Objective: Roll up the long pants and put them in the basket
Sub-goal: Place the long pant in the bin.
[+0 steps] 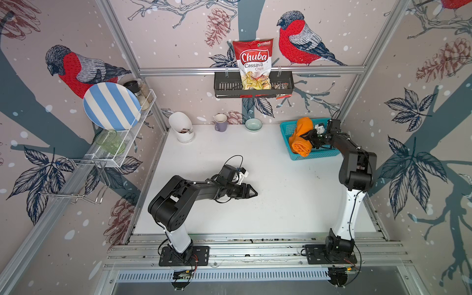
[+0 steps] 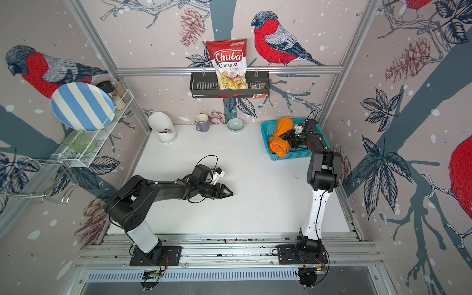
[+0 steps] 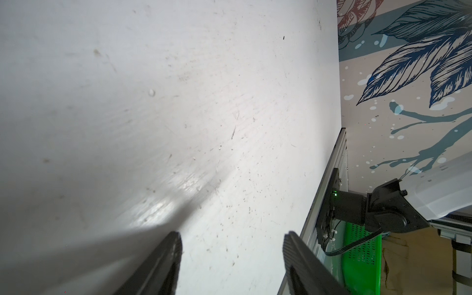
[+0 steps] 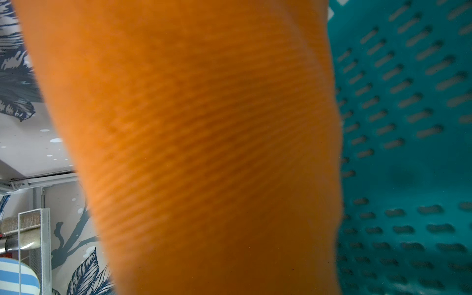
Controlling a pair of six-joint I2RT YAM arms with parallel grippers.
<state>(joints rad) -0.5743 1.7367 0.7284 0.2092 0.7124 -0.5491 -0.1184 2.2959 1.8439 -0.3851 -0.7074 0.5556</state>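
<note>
Lying rolled into one orange bundle, the long pants [image 1: 300, 146] are seen tilted in the single teal basket [image 1: 285, 129] at the far right corner of the table [image 1: 281, 191], clasped at mid-length by the right gripper [image 1: 312, 138]. The left gripper [image 3: 232, 238] is held parted over bare tabletop, with nothing between its fingers. One mug [image 1: 220, 123], one bowl [image 1: 253, 125] and one white holder [image 1: 181, 127] are lined along the back wall.

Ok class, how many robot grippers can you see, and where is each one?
2. The left gripper hangs open over the white table. The right gripper is at the teal basket, closed on the rolled long pants. None seems hidden.
</note>
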